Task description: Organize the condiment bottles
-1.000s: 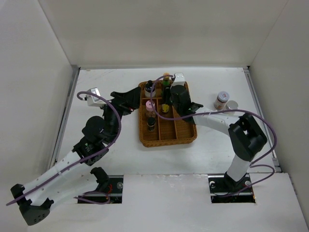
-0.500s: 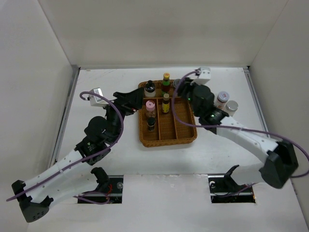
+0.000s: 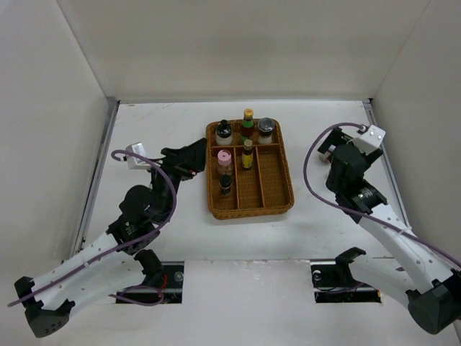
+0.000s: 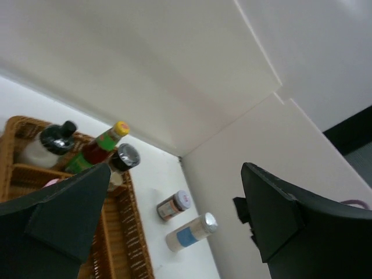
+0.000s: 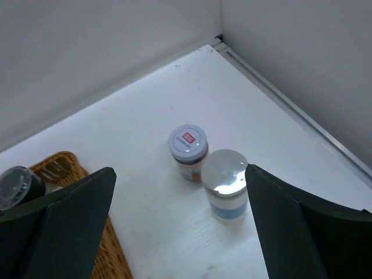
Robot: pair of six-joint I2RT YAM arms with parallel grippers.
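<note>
Two jars stand on the table (image 5: 133, 110) right of the wicker tray (image 3: 251, 211): a grey-capped jar (image 5: 188, 143), with a silver-capped blue-labelled jar (image 5: 226, 181) just beside it. Above them the right gripper (image 5: 180, 170) hangs open, and the left gripper (image 4: 174, 168) is open too. Next: lower over one jar and close.

I am finding nothing legible here. My right wrist view is showing a small red sticker (image 5: 188, 138) on the grey-capped jar (image 5: 188, 156), with white marks too small to read. The blue label (image 5: 227, 207) on the silver-capped jar (image 5: 224, 174) is giving no readable print.
</note>
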